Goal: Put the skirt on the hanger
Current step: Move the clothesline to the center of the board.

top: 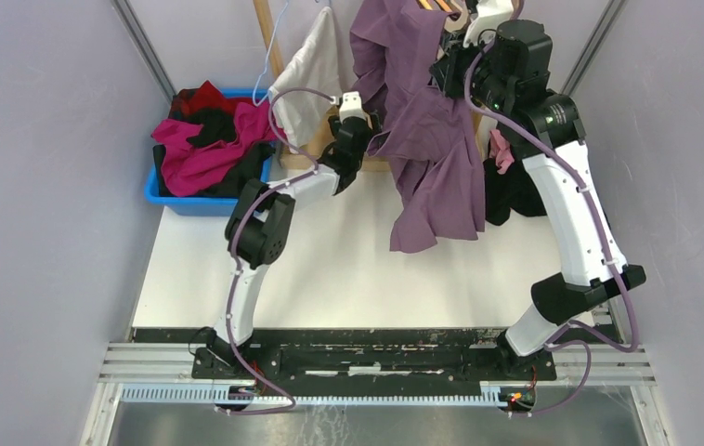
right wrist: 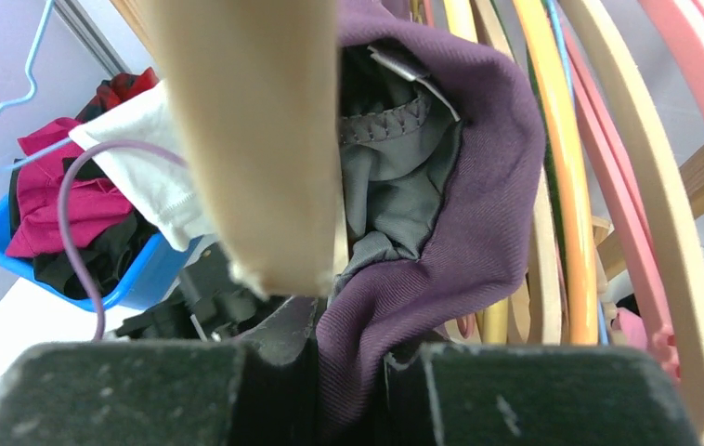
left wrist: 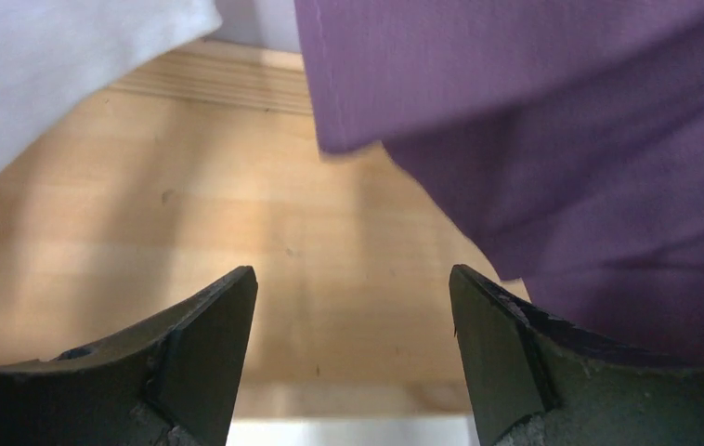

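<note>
Now | left hand [left wrist: 350, 279] wide apart; right hand [right wrist: 348, 376] pinching skirt [top: 432, 158] (top cropped in overhead view)

White arms [top: 567, 214], black joints [top: 260, 228], purple cables [top: 304, 90], dark wedge-shaped tool fingers [left wrist: 209, 344]

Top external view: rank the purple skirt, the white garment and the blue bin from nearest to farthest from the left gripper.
1. The purple skirt, hanging right beside the left gripper, on its right.
2. The white garment, hanging just to its left and a little behind.
3. The blue bin, farthest, at the table's far left.
</note>
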